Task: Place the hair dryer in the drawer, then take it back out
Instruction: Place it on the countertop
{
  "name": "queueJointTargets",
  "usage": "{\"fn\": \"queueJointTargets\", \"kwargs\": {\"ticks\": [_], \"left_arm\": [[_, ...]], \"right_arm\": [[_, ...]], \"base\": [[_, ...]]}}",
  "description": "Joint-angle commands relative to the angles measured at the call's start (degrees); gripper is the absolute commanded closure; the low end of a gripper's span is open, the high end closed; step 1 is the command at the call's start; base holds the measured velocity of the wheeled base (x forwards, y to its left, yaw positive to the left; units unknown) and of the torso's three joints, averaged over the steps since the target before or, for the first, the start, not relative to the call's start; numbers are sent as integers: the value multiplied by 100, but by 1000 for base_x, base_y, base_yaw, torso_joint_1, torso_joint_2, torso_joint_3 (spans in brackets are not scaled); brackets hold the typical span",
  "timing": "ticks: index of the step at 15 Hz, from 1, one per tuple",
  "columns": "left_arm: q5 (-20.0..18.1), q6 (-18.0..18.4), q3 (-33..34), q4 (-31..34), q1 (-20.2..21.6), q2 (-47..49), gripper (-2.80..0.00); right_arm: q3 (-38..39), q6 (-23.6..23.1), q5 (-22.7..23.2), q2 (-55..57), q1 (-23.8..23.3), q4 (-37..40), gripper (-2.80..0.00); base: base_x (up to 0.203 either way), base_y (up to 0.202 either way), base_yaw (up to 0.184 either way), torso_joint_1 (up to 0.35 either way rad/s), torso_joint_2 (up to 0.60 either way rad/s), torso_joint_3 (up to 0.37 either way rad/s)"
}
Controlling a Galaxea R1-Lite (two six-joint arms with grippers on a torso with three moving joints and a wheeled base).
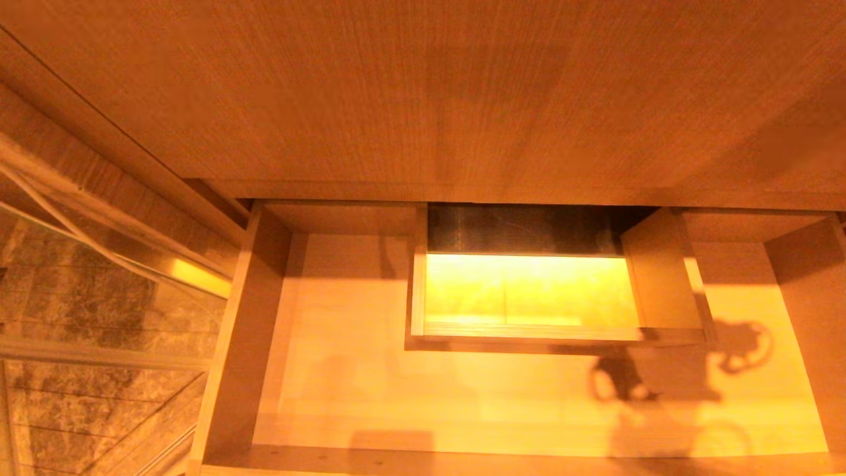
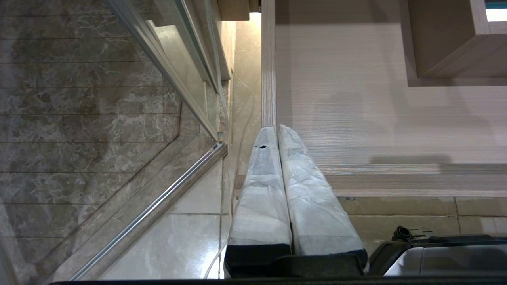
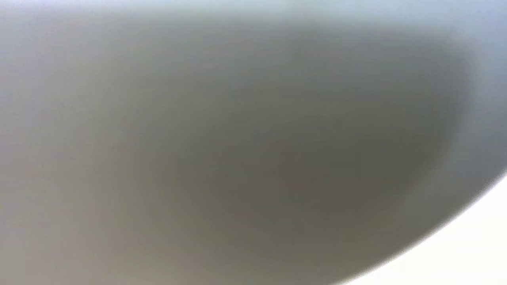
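Observation:
The drawer (image 1: pixel 370 377) stands pulled out below the wood countertop (image 1: pixel 423 99), and its pale floor is bare. A boxed cut-out (image 1: pixel 529 291) sits in the middle of its back half. On the floor at the right lies a shadow (image 1: pixel 687 377) with a looped, cord-like outline. A pale rounded surface fills the whole right wrist view from very close; it looks like the white hair dryer (image 3: pixel 253 142). It hides the right gripper. My left gripper (image 2: pixel 276 128) hangs parked and shut beside the drawer's left wall (image 2: pixel 268 79), holding nothing.
A glass partition with a metal rail (image 2: pixel 158 206) and dark marble tiles (image 1: pixel 86 297) border the drawer on the left. Pale floor tiles (image 2: pixel 190 221) lie below the drawer front (image 2: pixel 416 182). Part of my base (image 2: pixel 435 257) shows at the lower right of the left wrist view.

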Motion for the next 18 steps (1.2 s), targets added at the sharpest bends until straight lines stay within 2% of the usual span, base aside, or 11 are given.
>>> {"fn": "queueJointTargets", "kwargs": {"ticks": [1,18], "left_arm": [[-1,2,9,-1,0,0,0],[-1,2,9,-1,0,0,0]], "right_arm": [[-8,-17,0,8,1,25,0],[370,-8,-70,17,159,96,0]], "base": [[0,0,0,0,0,0],[0,0,0,0,0,0]]}}
